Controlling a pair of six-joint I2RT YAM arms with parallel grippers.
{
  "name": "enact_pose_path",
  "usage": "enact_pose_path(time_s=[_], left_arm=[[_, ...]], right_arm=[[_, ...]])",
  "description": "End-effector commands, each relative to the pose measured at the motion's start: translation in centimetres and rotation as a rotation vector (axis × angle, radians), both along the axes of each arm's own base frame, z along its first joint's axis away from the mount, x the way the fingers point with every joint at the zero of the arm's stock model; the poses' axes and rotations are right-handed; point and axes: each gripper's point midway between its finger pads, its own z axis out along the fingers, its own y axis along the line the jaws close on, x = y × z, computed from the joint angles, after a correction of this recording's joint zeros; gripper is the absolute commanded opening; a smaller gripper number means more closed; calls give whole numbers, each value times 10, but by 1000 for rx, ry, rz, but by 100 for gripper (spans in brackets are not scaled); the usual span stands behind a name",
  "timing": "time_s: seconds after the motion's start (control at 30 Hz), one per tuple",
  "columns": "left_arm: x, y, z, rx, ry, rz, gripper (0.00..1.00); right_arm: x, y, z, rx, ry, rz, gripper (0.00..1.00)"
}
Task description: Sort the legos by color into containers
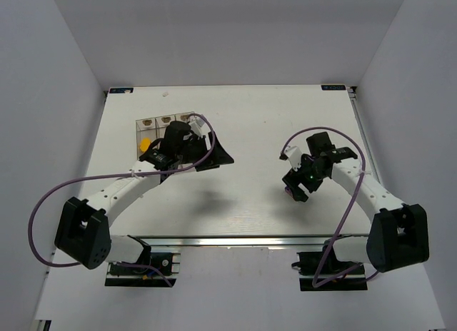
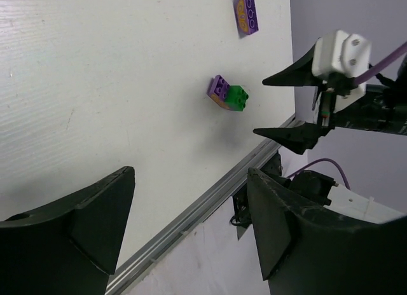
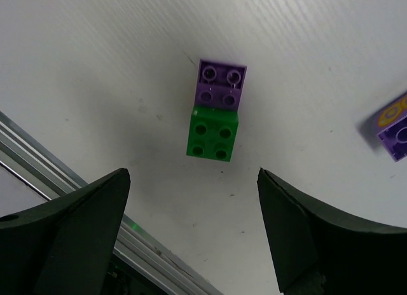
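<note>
A green brick and a purple brick lie stuck together on the white table, just ahead of my right gripper, which is open and empty above them. The pair also shows in the left wrist view. A second purple brick with an orange print lies farther off, and also shows at the right wrist view's right edge. My left gripper is open and empty beside the clear containers. A yellow brick lies in the left bin. My right gripper hovers right of centre.
The metal rail of the table's near edge runs close below the right gripper. The left arm covers much of the tray. Beige tabs mark the bins' far ends. Purple cables loop from both arms.
</note>
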Motion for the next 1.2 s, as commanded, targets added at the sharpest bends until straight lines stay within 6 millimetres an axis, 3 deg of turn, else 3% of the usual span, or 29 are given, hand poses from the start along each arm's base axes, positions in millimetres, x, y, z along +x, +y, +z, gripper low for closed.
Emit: enact_pose_path(time_s=[0.0, 0.1, 0.27, 0.6, 0.73, 0.77, 0.87, 0.9, 0.93, 1.0, 1.03, 1.17], left_arm=[[0, 1, 16, -17, -65, 13, 81], [-4, 5, 16, -20, -63, 30, 81], [-11, 15, 13, -16, -61, 71, 81], [-24, 28, 14, -15, -61, 112, 81], [-23, 28, 17, -18, -69, 113, 82], [-23, 28, 17, -18, -70, 113, 82], [-20, 21, 26, -65, -94, 96, 84], [-22, 16, 26, -102, -77, 86, 85], [-23, 8, 38, -168, -107, 51, 86], [-23, 0, 39, -231, -83, 38, 91], [-22, -6, 45, -266, -92, 13, 91], [-20, -21, 43, -289, -42, -46, 92]], right_arm=[[5, -12, -12, -69, -27, 16, 86], [7, -13, -27, -82, 1, 8, 81], [20, -10, -33, -79, -17, -8, 77], [13, -2, -49, -51, 70, 7, 60], [12, 0, -52, -41, 83, 4, 43], [13, 2, -51, -34, 85, 6, 34], [20, 10, -32, 13, 63, 27, 19], [30, 18, -17, 48, 34, 46, 16], [25, 30, -3, 123, 41, 102, 13], [26, 49, 25, 225, 9, 175, 9], [27, 65, 49, 320, -19, 243, 8], [36, 95, 94, 479, -83, 320, 2]])
